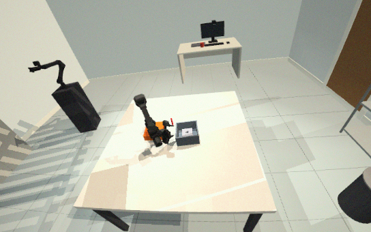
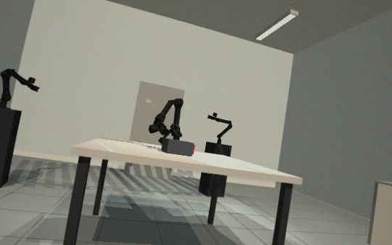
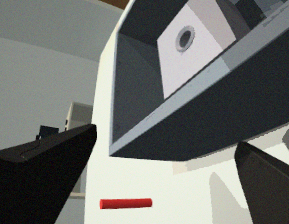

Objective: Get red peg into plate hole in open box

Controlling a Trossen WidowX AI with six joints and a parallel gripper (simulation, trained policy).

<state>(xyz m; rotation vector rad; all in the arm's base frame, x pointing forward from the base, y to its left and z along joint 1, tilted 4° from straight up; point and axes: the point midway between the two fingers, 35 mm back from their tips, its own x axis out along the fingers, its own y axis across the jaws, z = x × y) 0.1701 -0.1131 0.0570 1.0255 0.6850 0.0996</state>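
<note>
The red peg (image 1: 172, 121) (image 2: 194, 149) (image 3: 126, 203) stands upright on the table, outside the box and beside it. The open grey box (image 1: 188, 140) (image 2: 177, 147) (image 3: 220, 110) stands in front of the arm. Inside it is the pale plate (image 1: 183, 133) (image 3: 170, 75) with its round hole (image 3: 185, 39), which looks empty. My gripper (image 1: 172, 130) (image 3: 167, 141) is open and holds nothing. Its fingers are spread wide close to the box's near side. The peg is off to one side, closer to the left finger in the wrist view. The exterior view hides part of the peg behind the box.
An orange block (image 1: 148, 135) is at the arm's base on the table (image 1: 191, 177). The box walls rise close in front of the fingers. A desk (image 1: 209, 50) with a monitor (image 1: 212, 30) stands in the background, away from the table. Other arms stand on dark pedestals.
</note>
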